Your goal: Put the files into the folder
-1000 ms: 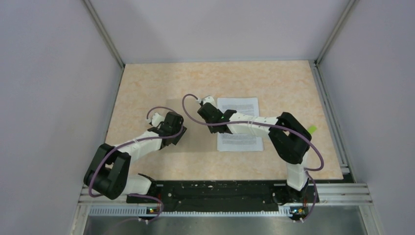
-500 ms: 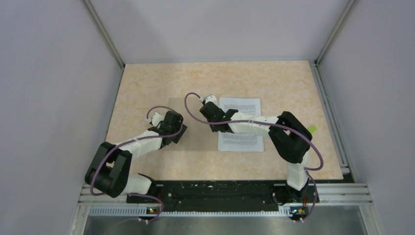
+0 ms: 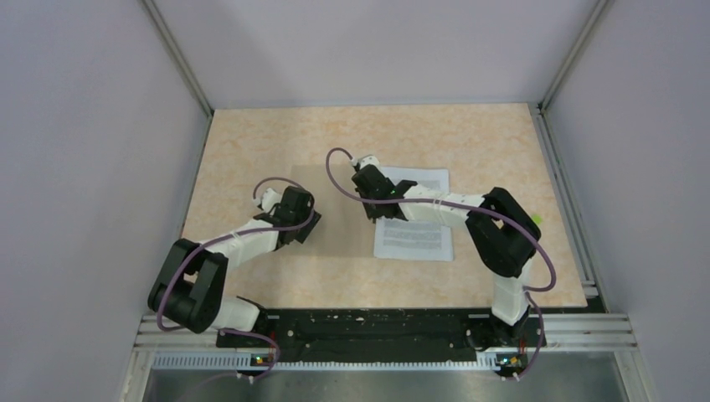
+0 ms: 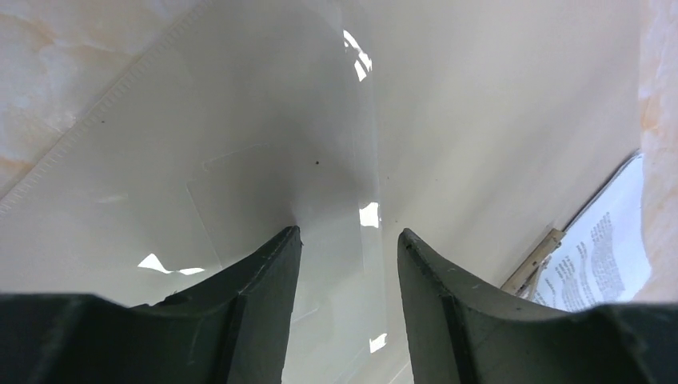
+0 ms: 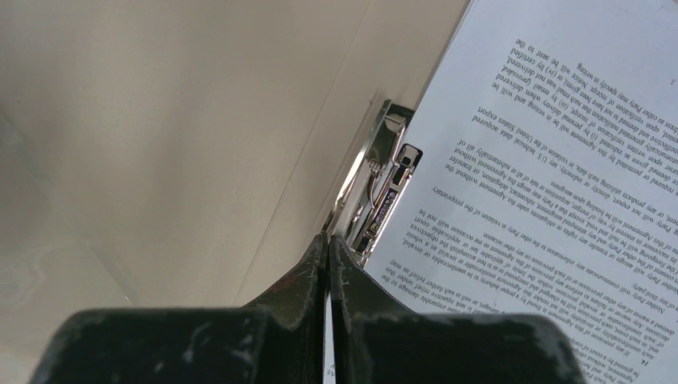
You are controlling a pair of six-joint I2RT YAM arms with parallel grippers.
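Sheets could crease or skew at the folder's spine
The right gripper [image 5: 326, 238] is clenched, empty as far as can be seen, at the metal clip [image 5: 380, 172]; the files [image 5: 560, 160] lie against the right edge of the folder [image 3: 339, 226], the left gripper [image 4: 349, 234] spread above its cover; a dragging fingertip may buckle the top sheet

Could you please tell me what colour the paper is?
White paper with black printed text; right wrist view.

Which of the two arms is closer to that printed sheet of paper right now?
Right. The right gripper, shut, is at the edge of the printed sheet, by the metal clip. The left gripper, open, is over the folder, off to the sheet's side.
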